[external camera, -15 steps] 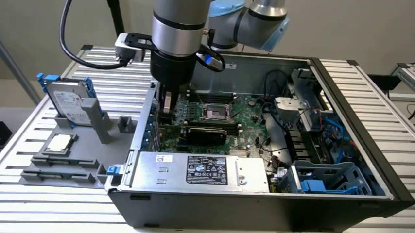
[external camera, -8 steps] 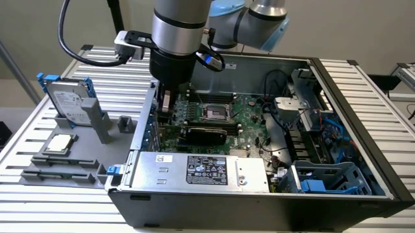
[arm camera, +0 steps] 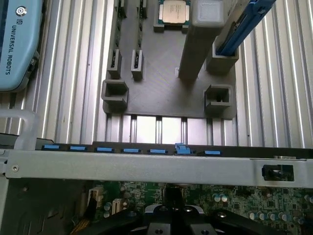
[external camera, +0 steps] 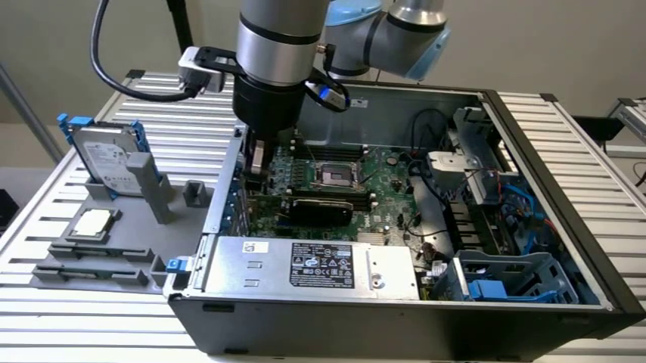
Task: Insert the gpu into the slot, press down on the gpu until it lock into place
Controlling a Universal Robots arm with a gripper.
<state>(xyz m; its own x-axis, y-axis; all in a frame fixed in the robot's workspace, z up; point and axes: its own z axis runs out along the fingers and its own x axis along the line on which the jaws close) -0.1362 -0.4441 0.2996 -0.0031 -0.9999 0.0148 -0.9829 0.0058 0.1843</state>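
The gpu (external camera: 318,209), a glossy black card, stands on edge on the green motherboard (external camera: 389,189) inside the open computer case, running along the exterior view's left-right line. The blue slot is hidden beneath it. My gripper (external camera: 259,180) hangs just inside the case wall on the exterior view's left, at the card's end nearest that wall and slightly above it. In the wrist view the gripper (arm camera: 174,215) is shut, fingers drawn together over the green board (arm camera: 234,196), with a thin dark edge below them.
A silver power-supply box (external camera: 313,265) lies in front of the card, the processor socket (external camera: 333,175) behind it. The case wall with blue tabs (arm camera: 146,161) is close beside the gripper. Outside stands a grey fixture plate (arm camera: 161,88) with a hard drive (external camera: 106,159) and a chip (external camera: 93,223).
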